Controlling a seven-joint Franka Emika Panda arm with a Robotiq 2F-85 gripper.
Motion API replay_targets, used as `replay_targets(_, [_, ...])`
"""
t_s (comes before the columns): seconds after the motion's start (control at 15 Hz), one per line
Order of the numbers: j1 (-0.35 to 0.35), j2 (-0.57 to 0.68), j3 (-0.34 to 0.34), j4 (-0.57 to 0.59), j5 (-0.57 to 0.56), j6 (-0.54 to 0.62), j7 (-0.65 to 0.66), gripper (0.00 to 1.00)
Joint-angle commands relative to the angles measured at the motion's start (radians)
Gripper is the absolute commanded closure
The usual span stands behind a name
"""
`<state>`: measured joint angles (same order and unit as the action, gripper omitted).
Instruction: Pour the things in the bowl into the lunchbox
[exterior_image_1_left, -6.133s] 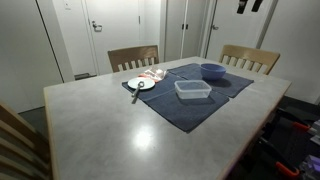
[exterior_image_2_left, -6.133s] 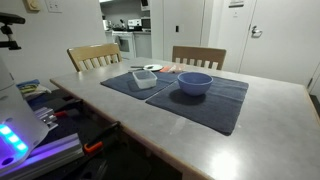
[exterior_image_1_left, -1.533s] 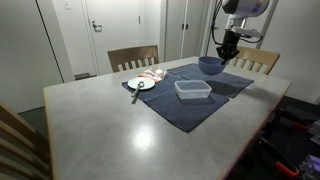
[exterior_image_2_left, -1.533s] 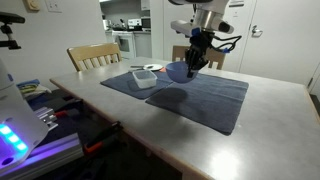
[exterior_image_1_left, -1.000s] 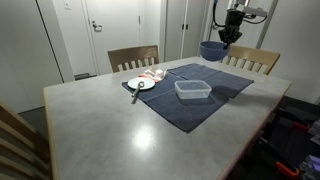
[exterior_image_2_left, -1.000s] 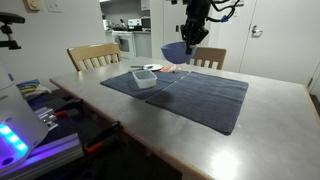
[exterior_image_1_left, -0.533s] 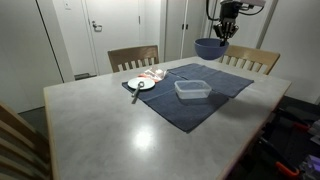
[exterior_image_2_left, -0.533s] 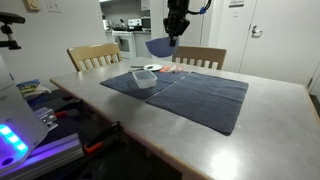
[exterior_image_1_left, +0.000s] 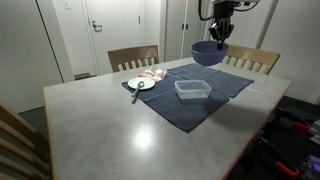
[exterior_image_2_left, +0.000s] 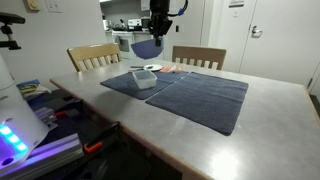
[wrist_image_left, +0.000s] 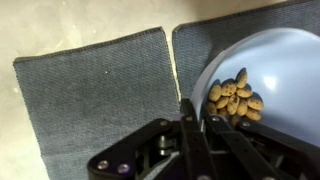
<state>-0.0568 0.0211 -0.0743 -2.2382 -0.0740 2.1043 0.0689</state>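
The blue-purple bowl (exterior_image_1_left: 209, 52) hangs in the air above the table, held by its rim in my gripper (exterior_image_1_left: 217, 37). In an exterior view the bowl (exterior_image_2_left: 147, 46) is up over the lunchbox (exterior_image_2_left: 145, 78). The wrist view shows the bowl (wrist_image_left: 275, 70) holding several small tan pieces (wrist_image_left: 234, 97), with my gripper (wrist_image_left: 197, 116) shut on its rim. The clear lunchbox (exterior_image_1_left: 193, 89) rests on a dark cloth mat (exterior_image_1_left: 190, 110), below and to the left of the bowl.
A small white plate (exterior_image_1_left: 141, 84) with a utensil sits at the mat's left end, near some pink items (exterior_image_1_left: 153, 74). Two wooden chairs (exterior_image_1_left: 133, 57) (exterior_image_1_left: 250, 58) stand behind the table. A second mat (exterior_image_2_left: 205, 98) lies alongside.
My gripper has lifted the bowl off the mat, raised it and carried it sideways toward the lunchbox. The lunchbox and plate have not moved.
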Motion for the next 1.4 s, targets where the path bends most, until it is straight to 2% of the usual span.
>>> replay_targets(0.0, [0.02, -0.035, 0.025, -0.035, -0.077, -0.034, 0.0, 0.99])
replay_targets(0.87, [0.065, 0.06, 0.059, -0.003, -0.264, 0.046, 0.064, 0.99])
replay_targets(1.13, [0.096, 0.11, 0.071, 0.013, -0.39, 0.066, 0.157, 0.99])
replay_targets(1.33, [0.128, 0.145, 0.073, 0.037, -0.49, 0.059, 0.277, 0.99])
